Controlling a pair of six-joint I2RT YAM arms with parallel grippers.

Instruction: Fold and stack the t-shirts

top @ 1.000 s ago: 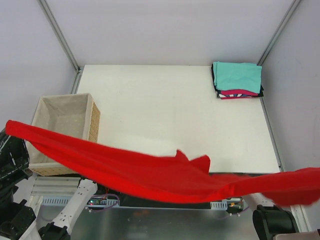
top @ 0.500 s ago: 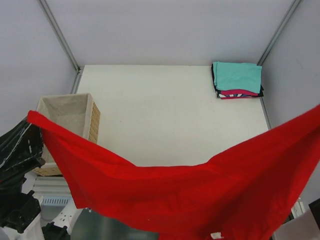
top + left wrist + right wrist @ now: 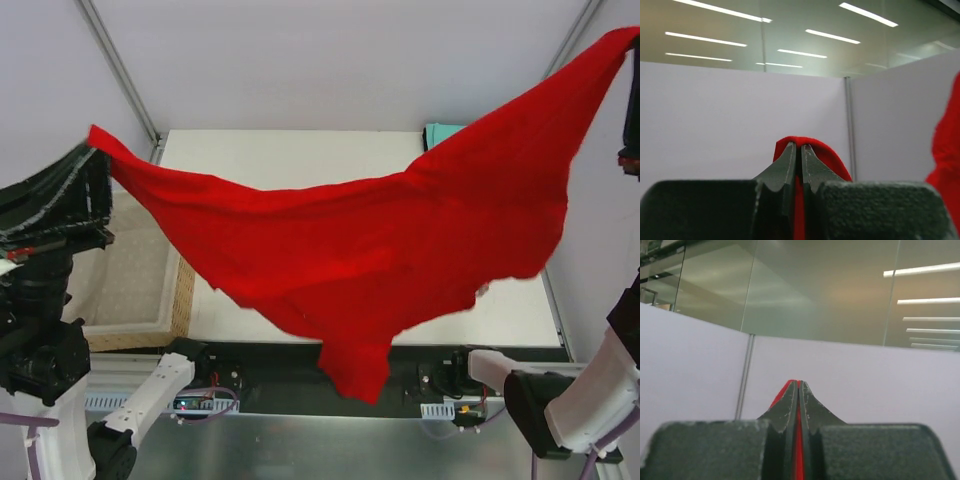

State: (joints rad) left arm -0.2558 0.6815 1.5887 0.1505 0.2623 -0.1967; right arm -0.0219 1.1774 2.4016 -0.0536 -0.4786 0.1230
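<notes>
One red t-shirt point(image 3: 370, 250) hangs in the air, stretched between both hands. At the left gripper point(image 3: 797, 146) the jaws are pinched tight on a fold of red cloth, which pokes out past the fingertips and arches over them. At the right gripper point(image 3: 798, 384) the jaws are likewise pressed together, with a thin red strip clamped between them. From above, the cloth runs from the left gripper's corner up and across to the right gripper's corner, which sits higher in frame. The middle sags below both hands, its lowest point roughly midway between them, toward the arm bases. The white table point(image 3: 300, 160) lies beneath the shirt. A wicker basket point(image 3: 183, 290) stands below the left gripper, its beige lining showing. A teal t-shirt point(image 3: 440, 133) peeks out behind the raised cloth on the right gripper's side, mostly hidden.
</notes>
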